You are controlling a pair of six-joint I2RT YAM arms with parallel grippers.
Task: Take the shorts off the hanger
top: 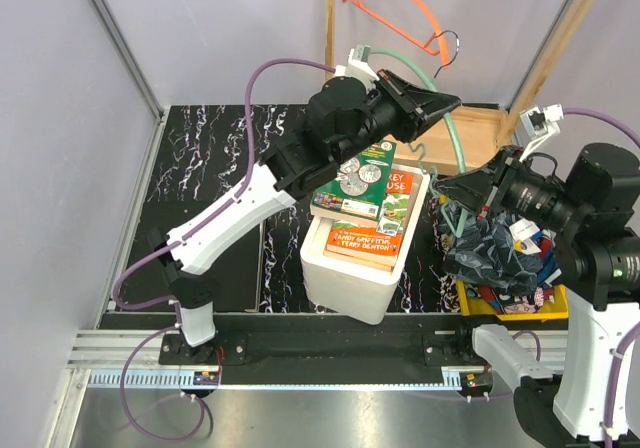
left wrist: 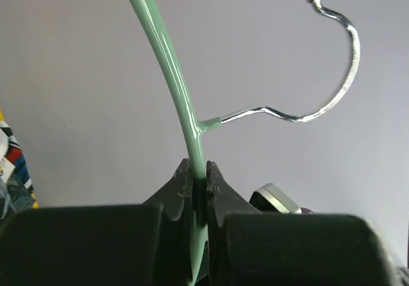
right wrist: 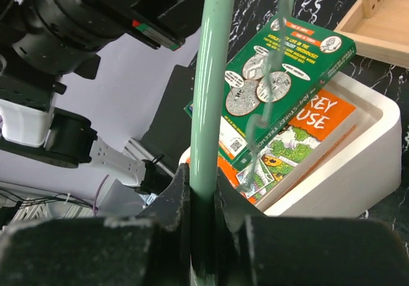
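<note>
The left fingers [left wrist: 193, 179] pinch the green hanger [top: 457, 136] at its neck. Mid-tabletop, a white box [top: 350, 293] holds books [top: 362, 183]. One reads "ANDY GRIFFITHS & TERRY DENTON", its title is cut off to "REY USE". The right fingers [right wrist: 203, 193] clamp the hanger's shoulder. At the right, the dark shorts [top: 490, 248] lie heaped under that arm and largely hide the comic-print pair [top: 527, 298].
</note>
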